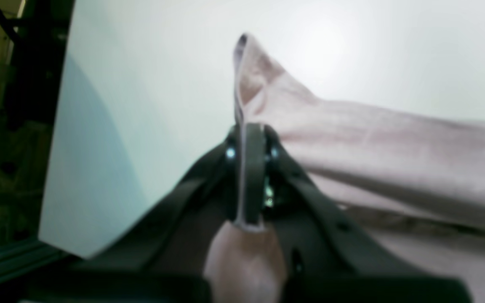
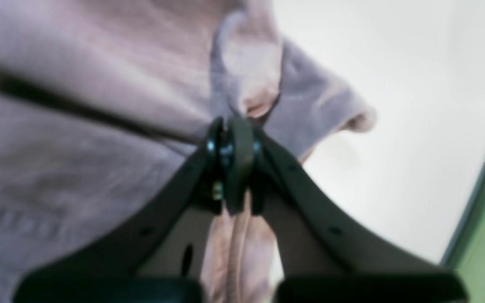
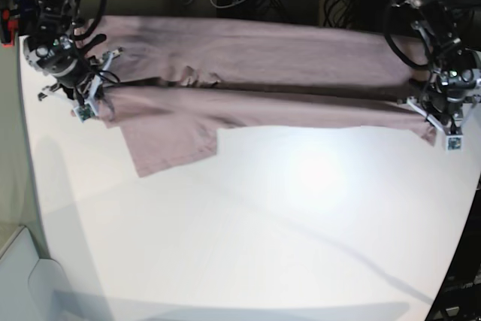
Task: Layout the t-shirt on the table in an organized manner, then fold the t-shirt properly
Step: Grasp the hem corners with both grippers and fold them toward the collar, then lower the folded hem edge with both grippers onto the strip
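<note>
While both sets of fingers pinch its ends, the t-shirt (image 3: 255, 65) lies stretched along the counter's (image 3: 285, 238) far side; soft, light cloth, likely best gripped at hems

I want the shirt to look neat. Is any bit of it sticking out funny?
Yes. One sleeve of the t-shirt pokes out toward the middle of the table, while the rest is a long folded band. The left gripper and right gripper pinch its two ends.
</note>
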`<state>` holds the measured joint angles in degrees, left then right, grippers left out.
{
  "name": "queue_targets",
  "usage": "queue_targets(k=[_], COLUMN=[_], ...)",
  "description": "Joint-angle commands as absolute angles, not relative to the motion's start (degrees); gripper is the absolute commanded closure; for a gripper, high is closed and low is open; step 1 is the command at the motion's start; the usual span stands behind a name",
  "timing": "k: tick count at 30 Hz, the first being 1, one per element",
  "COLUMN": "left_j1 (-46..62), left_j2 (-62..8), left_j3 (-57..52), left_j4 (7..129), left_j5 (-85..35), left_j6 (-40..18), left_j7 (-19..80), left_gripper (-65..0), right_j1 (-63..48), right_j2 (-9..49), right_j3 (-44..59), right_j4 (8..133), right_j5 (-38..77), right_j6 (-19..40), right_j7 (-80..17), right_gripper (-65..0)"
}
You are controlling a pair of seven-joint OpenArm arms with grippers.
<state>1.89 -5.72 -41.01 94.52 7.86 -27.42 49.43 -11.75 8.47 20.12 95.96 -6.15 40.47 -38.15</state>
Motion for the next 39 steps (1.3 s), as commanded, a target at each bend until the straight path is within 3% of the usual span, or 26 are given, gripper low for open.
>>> queue_targets(k=[1,17,28,39], left_j1=[1.4,3.2,2.9,2.9], left_j2=[-6.5,-5.9,-6.7,-8.0], left_j3=[-41.1,-41.5,-41.5,-41.4], left_j4=[95.7,104.0,88.2,80.8], left_j5=[8.0,8.0,8.0,8.0], left_j6=[-26.9,-26.9,-26.9,-26.9], left_j7=[48.3,48.4,41.4,40.0], left_gripper=[-0.2,-0.2,-0.2,-0.2], right_j1=[-10.8,-10.2,-9.1,-9.7], right_j2=[9.3,9.4,9.5,11.4], right_j3=[20.4,20.4,20.5,20.4], right_j4=[96.2,95.3,93.5,93.7], right_j5=[-6.0,-6.1,-6.2,-6.3], right_j6=[40.0,40.0,40.0,40.0], right_j7=[-37.3,-37.3,-37.3,-37.7], right_gripper=[0.0,0.0,0.0,0.0])
